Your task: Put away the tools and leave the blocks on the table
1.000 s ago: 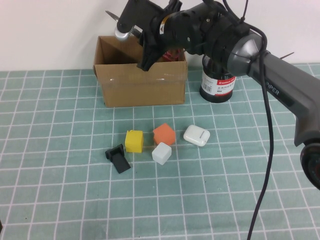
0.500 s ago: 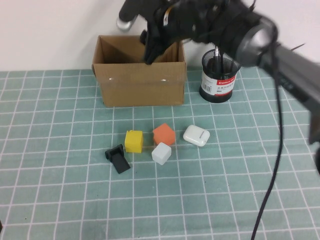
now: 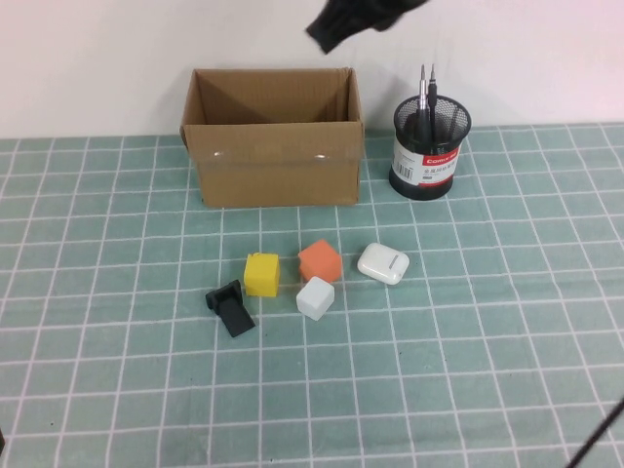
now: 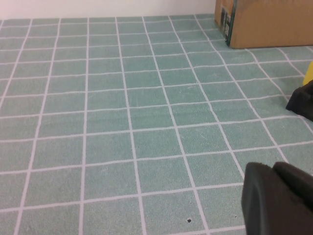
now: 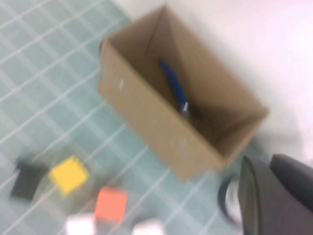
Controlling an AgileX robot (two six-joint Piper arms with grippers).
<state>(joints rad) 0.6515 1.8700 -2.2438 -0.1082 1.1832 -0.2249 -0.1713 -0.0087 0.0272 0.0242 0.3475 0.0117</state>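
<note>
Hovering closed and empty at top centre, the right gripper [image 3: 336, 29] is above the box [image 3: 273, 156]. Yellow [image 3: 261, 274], orange [image 3: 319, 261] and white [image 3: 315, 297] blocks sit mid-frame on the table [image 3: 117, 390]; pen-like tools [image 3: 427, 93] stand in the cup [image 3: 430, 156] upper right. The left gripper [image 4: 279, 198] is closed low over the tiles

Yellow block [image 3: 261, 274], orange block [image 3: 319, 261] and white block [image 3: 315, 297] sit clustered on the teal table [image 3: 117, 370].

A plain white wall [image 3: 117, 58] runs along the far edge of the desk [image 3: 468, 390], teal tiles with white lines, evenly lit.
</note>
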